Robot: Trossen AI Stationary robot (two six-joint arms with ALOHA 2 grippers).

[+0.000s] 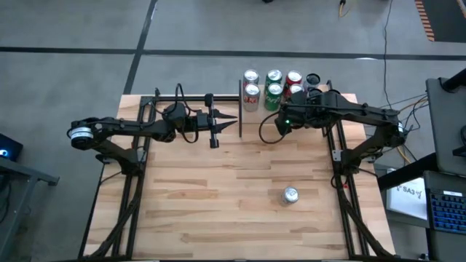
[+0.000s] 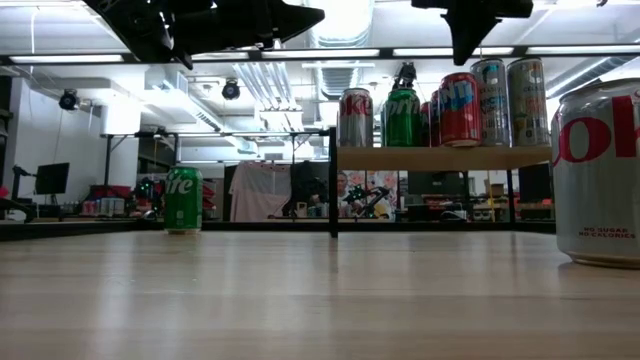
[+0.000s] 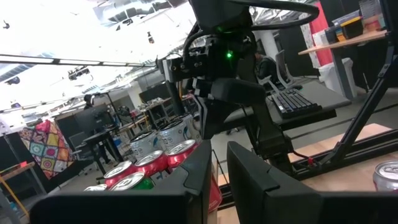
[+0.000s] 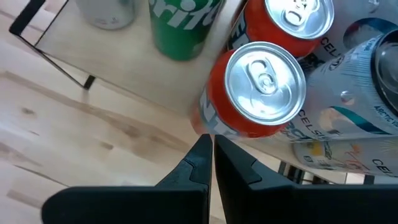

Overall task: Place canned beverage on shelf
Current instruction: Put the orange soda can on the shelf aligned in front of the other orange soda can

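Right claw (image 4: pixel 212 158) pressed together, empty, beside red can (image 4: pixel 258 93) on shelf (image 4: pixel 124 68).

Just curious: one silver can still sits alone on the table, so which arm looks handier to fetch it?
Probably the right. Its tool, shut and empty, hangs beside the shelf, on the same side of the table as the silver can. The left tool is farther off.

Grey floor (image 1: pixel 73 29), bright ceiling lights (image 2: pixel 340 15), perhaps desks behind.
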